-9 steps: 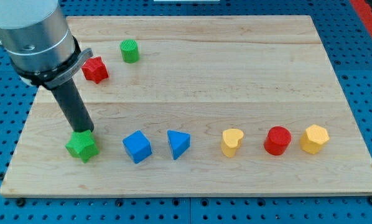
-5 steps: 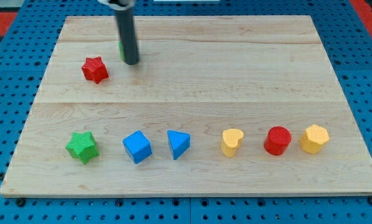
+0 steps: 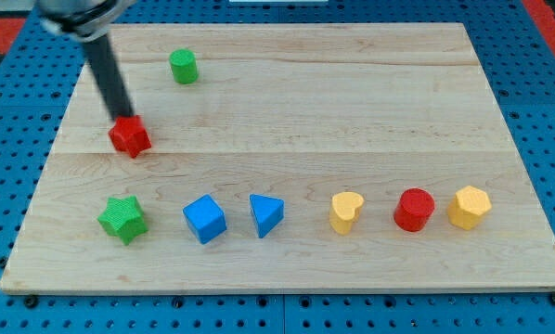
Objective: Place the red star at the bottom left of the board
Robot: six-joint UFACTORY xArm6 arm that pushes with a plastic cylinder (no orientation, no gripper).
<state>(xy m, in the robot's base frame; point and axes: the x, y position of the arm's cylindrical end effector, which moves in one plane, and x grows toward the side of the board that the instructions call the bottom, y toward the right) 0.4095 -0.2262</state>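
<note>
Touching red star (image 3: 130,137) top edge: my tip (image 3: 124,119); green star (image 3: 122,219) below; no pincer fitted.

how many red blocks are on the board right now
2. The red star sits at the view's left, with my tip at its upper edge. The red cylinder stands in the bottom row, towards the right. None seem hidden.
</note>
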